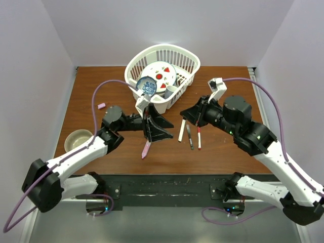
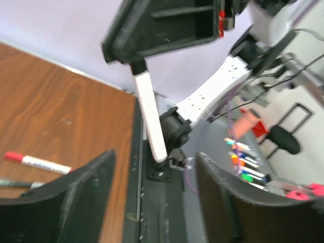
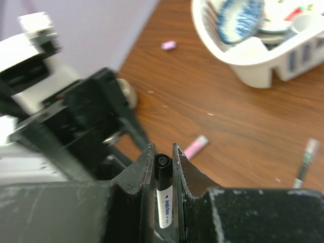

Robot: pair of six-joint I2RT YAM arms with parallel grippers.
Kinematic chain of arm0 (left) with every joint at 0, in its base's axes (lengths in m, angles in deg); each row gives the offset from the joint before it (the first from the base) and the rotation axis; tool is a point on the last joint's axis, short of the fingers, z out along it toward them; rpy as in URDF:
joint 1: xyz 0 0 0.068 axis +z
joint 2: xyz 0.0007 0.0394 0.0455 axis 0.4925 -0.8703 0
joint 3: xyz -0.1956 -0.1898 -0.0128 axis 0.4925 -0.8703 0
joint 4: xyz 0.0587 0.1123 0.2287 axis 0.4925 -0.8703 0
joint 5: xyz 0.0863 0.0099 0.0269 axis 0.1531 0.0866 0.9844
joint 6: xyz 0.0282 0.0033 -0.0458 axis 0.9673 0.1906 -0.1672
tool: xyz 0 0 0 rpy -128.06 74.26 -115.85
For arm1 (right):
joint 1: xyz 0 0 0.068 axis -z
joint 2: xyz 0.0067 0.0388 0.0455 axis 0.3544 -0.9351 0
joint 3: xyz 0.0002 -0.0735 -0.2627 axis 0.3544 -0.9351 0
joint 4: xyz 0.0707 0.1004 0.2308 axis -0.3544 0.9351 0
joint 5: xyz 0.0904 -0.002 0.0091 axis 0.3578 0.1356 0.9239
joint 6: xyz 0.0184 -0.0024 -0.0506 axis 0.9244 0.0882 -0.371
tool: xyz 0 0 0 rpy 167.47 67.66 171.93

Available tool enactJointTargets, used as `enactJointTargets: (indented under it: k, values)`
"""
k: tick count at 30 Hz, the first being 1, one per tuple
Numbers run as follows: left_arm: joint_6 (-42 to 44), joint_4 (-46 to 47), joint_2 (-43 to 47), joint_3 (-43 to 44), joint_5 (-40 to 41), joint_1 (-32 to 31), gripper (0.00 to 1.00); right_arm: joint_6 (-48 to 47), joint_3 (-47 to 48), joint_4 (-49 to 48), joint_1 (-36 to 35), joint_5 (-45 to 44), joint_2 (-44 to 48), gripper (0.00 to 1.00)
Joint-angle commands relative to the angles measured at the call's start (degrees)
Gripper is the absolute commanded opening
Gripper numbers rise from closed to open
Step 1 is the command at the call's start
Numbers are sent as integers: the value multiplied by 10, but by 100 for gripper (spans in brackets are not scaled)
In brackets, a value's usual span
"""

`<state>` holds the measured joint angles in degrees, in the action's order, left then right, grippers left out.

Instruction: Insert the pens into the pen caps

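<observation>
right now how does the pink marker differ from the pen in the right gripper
The pink marker lies on the table; the right gripper clamps the white pen in its jaws. The marker is pink; the pen white with a black end. Both are slim sticks.

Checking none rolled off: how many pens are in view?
4: white pen in the right gripper; dark grey pen and red-tipped pen on the table; pink marker by the left gripper. More may be hidden.
</observation>
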<state>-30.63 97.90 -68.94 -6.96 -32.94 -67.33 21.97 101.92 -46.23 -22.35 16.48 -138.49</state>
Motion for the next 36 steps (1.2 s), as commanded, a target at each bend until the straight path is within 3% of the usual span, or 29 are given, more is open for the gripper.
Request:
enactJointTargets:
  k: [1, 4, 7, 11, 14, 26, 31, 36]
  values:
    - [109, -167, 45, -17, 100, -1, 80, -53, 33, 124, 5, -115, -46, 0]
    - [122, -238, 63, -24, 176, 2, 87, -53, -5, 137, 28, -136, -82, 0]
    - [117, -284, 81, -38, 270, 6, 98, -41, -63, 98, 83, -90, -101, 0]
    - [94, -349, 108, -56, 433, 13, 100, -46, -101, 43, 134, -57, -145, 0]
    - [38, -396, 114, -70, 508, 20, 100, -54, -103, 24, 152, -61, -204, 0]
    - [-97, -485, 109, -93, 637, 24, 99, -75, -113, -51, 175, -85, -354, 8]
    - [-102, -503, 123, -85, 661, 25, 98, -81, -101, -66, 178, -101, -396, 11]
    - [-86, -525, 132, -68, 682, 24, 98, -92, -96, -83, 178, -106, -429, 23]
